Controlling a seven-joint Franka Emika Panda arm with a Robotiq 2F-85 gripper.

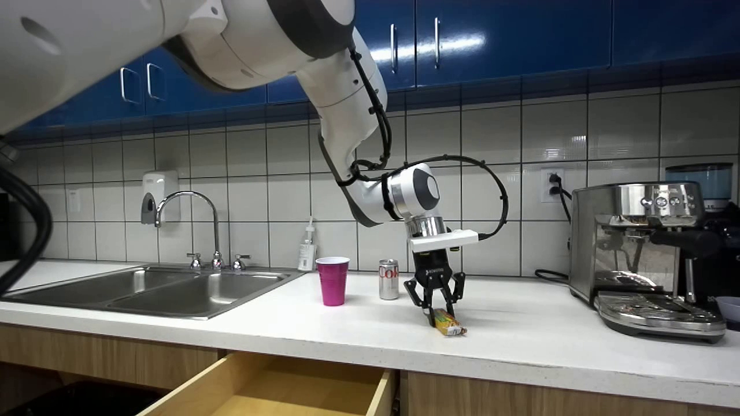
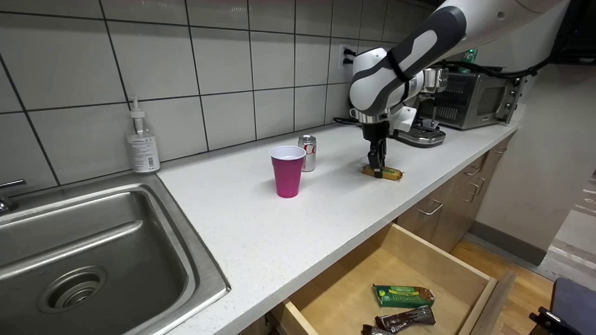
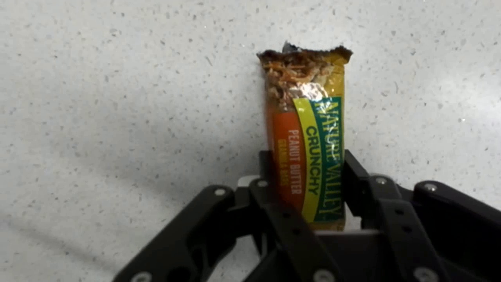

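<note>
The granola bar (image 3: pixel 307 137) is orange, yellow and green.

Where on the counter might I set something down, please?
Bare patches lie between the sink and cup, and between the granola bar and coffee machine. It's crowded where the can stands near the cup, and around the gripper.

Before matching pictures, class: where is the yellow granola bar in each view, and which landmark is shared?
In an exterior view: granola bar, lower half, right of centre.
In an exterior view: bar, right of centre, mid-height.
Wrist view: bar, right of centre.
Shared landmark: gripper.
</note>
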